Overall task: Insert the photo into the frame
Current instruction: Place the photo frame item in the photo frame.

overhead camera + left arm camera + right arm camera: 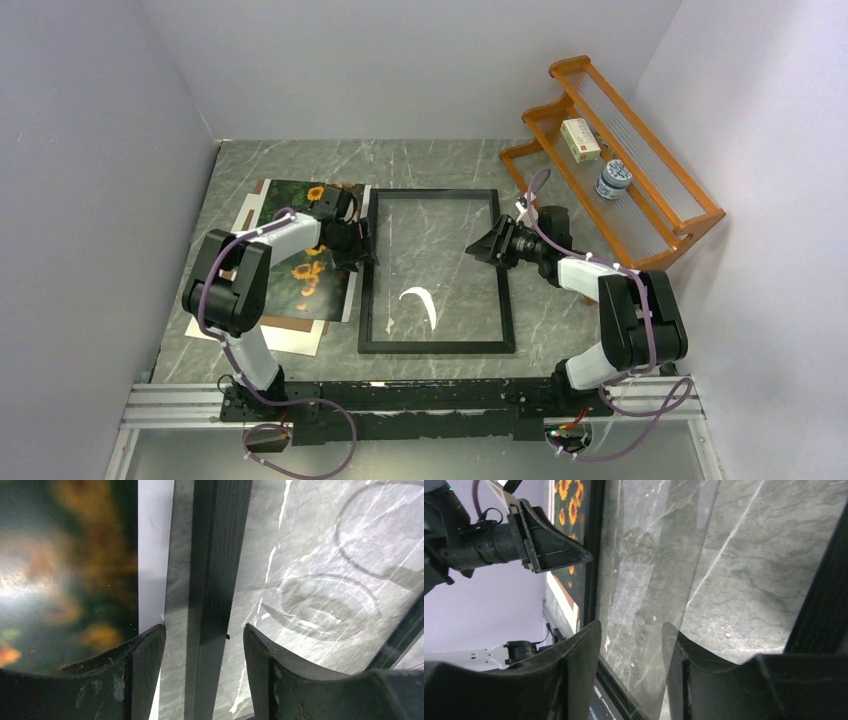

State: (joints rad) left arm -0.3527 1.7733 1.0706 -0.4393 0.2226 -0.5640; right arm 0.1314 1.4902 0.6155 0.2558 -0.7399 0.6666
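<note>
Bright overhead light; photo (pixel 60 580) blurred

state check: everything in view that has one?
photo: lying flat left of the frame, not inserted.
frame: flat on table, empty, tabletop visible through pane.
left gripper: jaws open, frame's left rail between them.
right gripper: jaws open, over the pane near the right rail.
rack: upright, holding box and jar.

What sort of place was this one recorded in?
Probably a lab test booth, not a home: plain white walls box in a marble-look tabletop, and an aluminium rail carries the arm bases.
</note>
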